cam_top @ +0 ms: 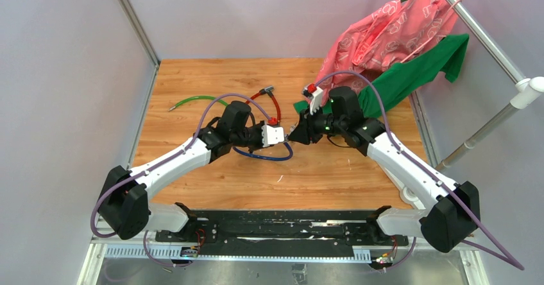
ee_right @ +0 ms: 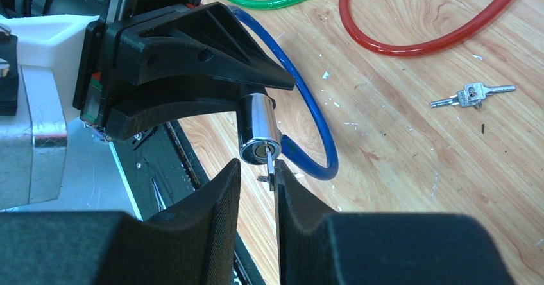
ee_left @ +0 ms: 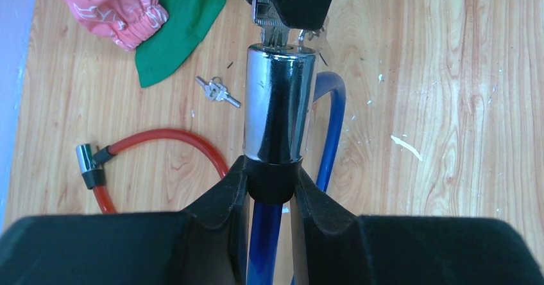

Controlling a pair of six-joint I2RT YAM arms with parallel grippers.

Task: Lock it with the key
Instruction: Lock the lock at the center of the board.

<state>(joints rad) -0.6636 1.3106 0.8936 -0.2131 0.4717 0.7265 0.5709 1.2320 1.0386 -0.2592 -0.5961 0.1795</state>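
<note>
My left gripper (ee_left: 272,169) is shut on the black collar of the blue cable lock (ee_left: 330,124) and holds its silver cylinder (ee_left: 279,105) up off the wood, pointing at my right gripper. A small silver key (ee_right: 270,163) sticks in the keyhole at the cylinder's end (ee_right: 260,149). My right gripper (ee_right: 256,169) is right at the key. Its jaws stand a little apart, and the key lies against the right finger only. In the top view the two grippers, left (cam_top: 282,134) and right (cam_top: 296,133), meet tip to tip at mid-table.
A spare bunch of keys (ee_right: 471,95) lies on the wooden table (cam_top: 333,176). A red cable lock (ee_left: 167,137) and a green cable (cam_top: 192,100) lie at the back left. Pink (cam_top: 385,34) and green (cam_top: 410,73) clothes hang over the back right corner.
</note>
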